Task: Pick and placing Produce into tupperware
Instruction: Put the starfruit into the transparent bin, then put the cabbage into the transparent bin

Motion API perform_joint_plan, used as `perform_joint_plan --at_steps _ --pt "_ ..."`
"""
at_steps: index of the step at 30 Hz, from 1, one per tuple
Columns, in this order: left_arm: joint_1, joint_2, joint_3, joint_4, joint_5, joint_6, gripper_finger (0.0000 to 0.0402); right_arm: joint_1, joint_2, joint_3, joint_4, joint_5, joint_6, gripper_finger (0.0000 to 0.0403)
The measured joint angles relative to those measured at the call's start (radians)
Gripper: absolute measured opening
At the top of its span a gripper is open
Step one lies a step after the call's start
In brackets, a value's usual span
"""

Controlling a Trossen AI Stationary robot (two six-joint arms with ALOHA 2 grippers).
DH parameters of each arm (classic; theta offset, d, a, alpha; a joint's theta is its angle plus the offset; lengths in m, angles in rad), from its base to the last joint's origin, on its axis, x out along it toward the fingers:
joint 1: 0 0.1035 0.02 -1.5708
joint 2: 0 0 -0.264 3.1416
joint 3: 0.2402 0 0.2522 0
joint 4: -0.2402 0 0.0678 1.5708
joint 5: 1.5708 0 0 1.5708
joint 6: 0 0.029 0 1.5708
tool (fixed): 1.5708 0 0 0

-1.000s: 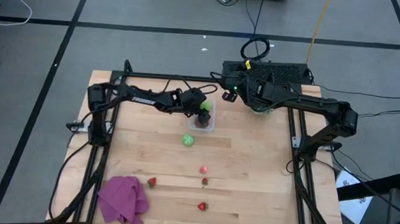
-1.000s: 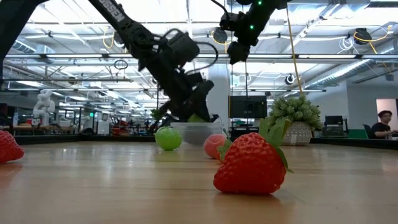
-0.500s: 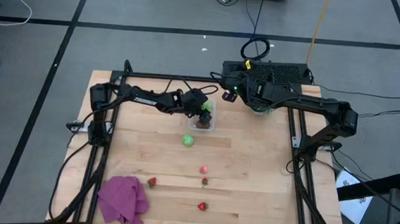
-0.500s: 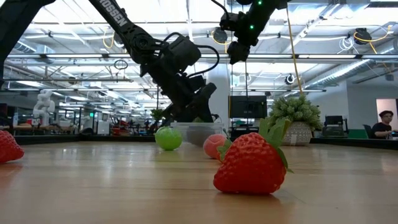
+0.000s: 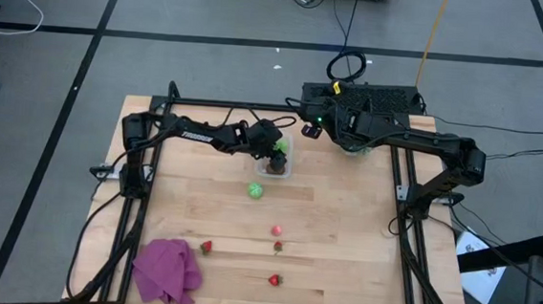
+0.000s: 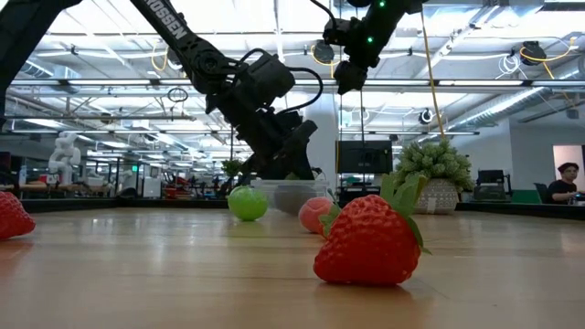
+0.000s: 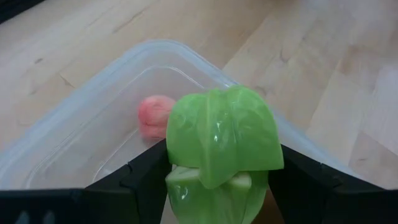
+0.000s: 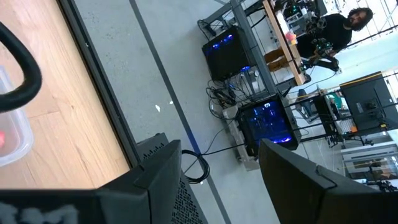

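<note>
Bright, even overhead light — soft shadows, blurred background in low view.

The right gripper (image 8: 217, 180) shows its two dark fingers (image 8: 158, 177) spread apart with nothing between them, over grey floor beside the wooden table (image 8: 43, 93). A corner of the clear tupperware (image 8: 12, 134) peeks in, something pink inside. Beyond, blue-lit computers (image 8: 264, 121), cables and a person (image 8: 336, 28) at a desk.

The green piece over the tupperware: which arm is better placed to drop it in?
Left. The left gripper already holds the green piece directly above the tupperware. The right gripper waits raised at the table's far edge, holding nothing.
</note>
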Motion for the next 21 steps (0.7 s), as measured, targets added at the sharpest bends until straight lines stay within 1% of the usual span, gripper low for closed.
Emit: perform_joint_plan --at_steps 4,7,11,16,21 --pt "0.004 0.0 0.0 -0.021 0.002 0.013 0.0242 0.0 0.0 0.0 0.0 0.0 0.0 0.0203" --pt "0.007 0.0 -0.001 -0.021 0.028 0.016 0.0251 0.0 0.0 0.0 0.0 0.0 0.0 0.0203" --pt "0.014 -0.001 -0.001 -0.021 0.05 0.019 0.0275 0.0 0.0 0.0 0.0 0.0 0.0 0.0203" --pt "0.017 -0.001 -0.001 -0.021 0.05 0.018 0.031 0.0 0.0 0.0 0.0 0.0 0.0 0.0203" --pt "0.016 -0.001 0.015 -0.022 0.05 0.019 0.033 0.0 0.0 0.0 0.0 -0.001 0.0 0.0203"
